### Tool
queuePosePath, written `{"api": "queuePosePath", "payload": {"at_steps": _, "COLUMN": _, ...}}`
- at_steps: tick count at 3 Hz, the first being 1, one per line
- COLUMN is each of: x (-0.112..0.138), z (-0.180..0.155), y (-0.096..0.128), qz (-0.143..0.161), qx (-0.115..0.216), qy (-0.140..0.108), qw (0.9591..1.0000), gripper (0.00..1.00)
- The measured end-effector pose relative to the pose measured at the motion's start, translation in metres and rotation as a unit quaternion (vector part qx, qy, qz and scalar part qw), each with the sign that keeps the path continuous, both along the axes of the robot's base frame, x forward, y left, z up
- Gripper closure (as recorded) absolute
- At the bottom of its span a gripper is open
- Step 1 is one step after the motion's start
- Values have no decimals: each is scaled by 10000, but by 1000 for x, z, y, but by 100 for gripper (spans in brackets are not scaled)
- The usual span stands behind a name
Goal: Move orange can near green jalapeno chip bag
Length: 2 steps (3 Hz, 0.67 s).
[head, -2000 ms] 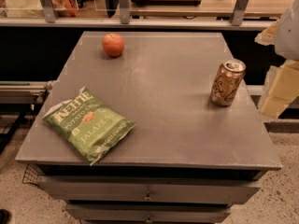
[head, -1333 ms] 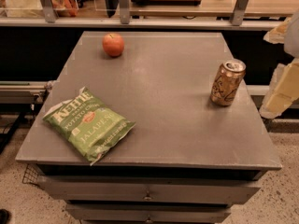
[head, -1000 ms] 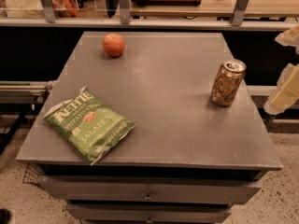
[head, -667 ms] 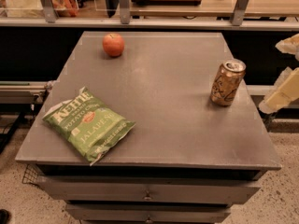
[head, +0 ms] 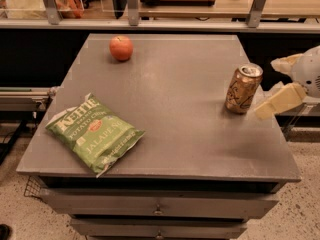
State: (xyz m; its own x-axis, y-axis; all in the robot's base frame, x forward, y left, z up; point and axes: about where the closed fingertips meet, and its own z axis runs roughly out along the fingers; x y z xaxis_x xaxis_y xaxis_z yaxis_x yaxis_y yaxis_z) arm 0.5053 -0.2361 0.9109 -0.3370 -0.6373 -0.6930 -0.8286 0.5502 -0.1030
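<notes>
The only readable print is on the chip bag [head: 95, 133], lying at 8 o'clock on the table [head: 190, 134]. Its white lettering runs "KETTLE" at the top, then "POTATO CHIPS", then "JALAPENO" lower down; the small red emblem between them is too fine to read. The can [head: 243, 88], at 3 o'clock, carries dark swirly script that cannot be made out. The gripper [head: 270, 90], just beyond the can at 3 o'clock, shows no marking.
</notes>
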Motion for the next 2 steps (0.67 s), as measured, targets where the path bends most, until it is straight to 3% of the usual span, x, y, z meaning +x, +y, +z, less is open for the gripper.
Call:
{"api": "queuePosePath", "payload": {"at_steps": 1, "x": 14, "z": -12, "y": 21, "qz": -116, "qx": 561, "qy": -119, "qw": 9983, "gripper": 0}}
{"api": "queuePosePath", "payload": {"at_steps": 2, "x": 29, "z": -22, "y": 33, "qz": -394, "qx": 937, "qy": -247, "qw": 9945, "gripper": 16}}
